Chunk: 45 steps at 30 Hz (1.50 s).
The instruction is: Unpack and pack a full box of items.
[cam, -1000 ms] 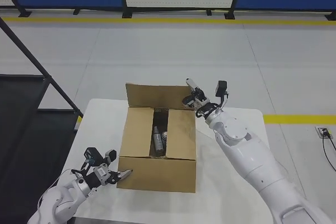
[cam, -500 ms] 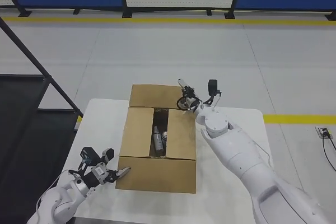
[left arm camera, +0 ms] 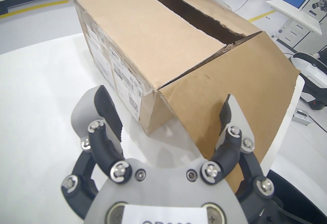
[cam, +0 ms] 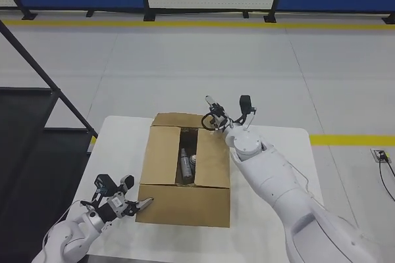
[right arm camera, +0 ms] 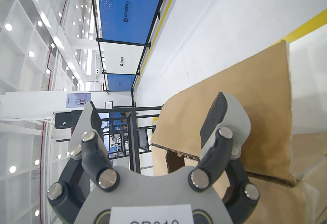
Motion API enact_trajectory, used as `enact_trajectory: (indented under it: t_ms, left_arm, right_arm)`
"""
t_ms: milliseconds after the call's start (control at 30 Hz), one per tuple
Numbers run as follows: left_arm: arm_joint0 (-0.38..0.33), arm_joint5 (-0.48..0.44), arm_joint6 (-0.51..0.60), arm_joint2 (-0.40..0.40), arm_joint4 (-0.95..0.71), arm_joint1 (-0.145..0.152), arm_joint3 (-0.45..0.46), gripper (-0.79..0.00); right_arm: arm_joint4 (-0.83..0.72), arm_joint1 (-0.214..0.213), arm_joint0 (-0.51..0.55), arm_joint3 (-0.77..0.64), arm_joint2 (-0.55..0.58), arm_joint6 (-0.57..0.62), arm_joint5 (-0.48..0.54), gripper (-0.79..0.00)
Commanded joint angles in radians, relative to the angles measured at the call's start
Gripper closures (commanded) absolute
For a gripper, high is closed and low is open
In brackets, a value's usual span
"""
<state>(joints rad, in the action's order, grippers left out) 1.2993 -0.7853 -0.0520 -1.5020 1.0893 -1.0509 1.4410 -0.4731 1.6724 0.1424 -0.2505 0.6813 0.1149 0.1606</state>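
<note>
White table (cam: 118, 151) out on a pale floor (cam: 184, 59) with yellow lines, and that's where our box (cam: 163, 158) sits. Both long top flaps are folded down flat but don't meet, so we get a dark slot down the middle. Through it we can make out a bottle (cam: 184, 161) and something like a can (cam: 193, 160) inside.

Our left claw (left arm camera: 164, 105) is released, fingers spread wide. Straight ahead of it is the near corner of the box, just off the fingertips. The near flap (left arm camera: 230, 87) hangs out over the front face, and one finger (left arm camera: 224, 112) sits right in front of it. We can't tell if it's actually touching. The labelled side wall runs away from the other finger.

Our right claw (right arm camera: 153, 105) is at the opposite end, also released and gaping. The far flap (right arm camera: 230, 97) lies just beyond it, tilted. One pad (right arm camera: 213, 117) is over the cardboard and the other finger (right arm camera: 90, 117) hangs out past the flap's edge over open floor. From the left wrist view we see that claw's tips right at the far top edge of the box, contact not clear.
</note>
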Motion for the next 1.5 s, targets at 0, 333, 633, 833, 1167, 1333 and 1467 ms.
enact_trajectory:
  t_ms: [0, 333, 633, 833, 1167, 1333, 1467]
  left_arm:
    - [0.002, -0.003, -0.003, -0.001, 0.002, 0.001, -0.001, -0.785]
    - [0.009, -0.015, 0.003, 0.000, 0.025, 0.006, 0.008, -0.785]
    - [0.009, 0.010, -0.028, 0.020, 0.051, 0.004, -0.008, -0.785]
    - [0.017, -0.011, -0.044, -0.031, -0.068, 0.009, -0.016, -0.785]
    - [-0.049, 0.284, 0.024, -0.046, -0.160, -0.002, -0.077, -0.785]
    - [-0.098, 0.346, 0.025, 0.019, -0.096, -0.014, -0.115, -0.785]
    - [-0.114, 0.333, 0.012, 0.050, -0.079, -0.019, -0.140, -0.785]
  right_arm:
    - [0.003, 0.004, -0.005, 0.013, 0.004, 0.030, -0.009, -0.785]
    - [0.033, 0.006, -0.015, 0.045, 0.029, 0.088, 0.016, -0.785]
    - [0.001, -0.008, -0.007, 0.027, 0.085, 0.129, 0.134, -0.785]
    - [-0.001, -0.019, 0.006, -0.022, 0.109, 0.293, 0.220, -0.785]
    - [0.043, -0.036, 0.008, -0.069, 0.112, 0.471, 0.237, -0.785]
    - [0.066, -0.039, 0.037, -0.117, 0.108, 0.499, 0.211, -0.785]
    - [0.122, -0.048, 0.061, -0.181, 0.096, 0.572, 0.147, -0.785]
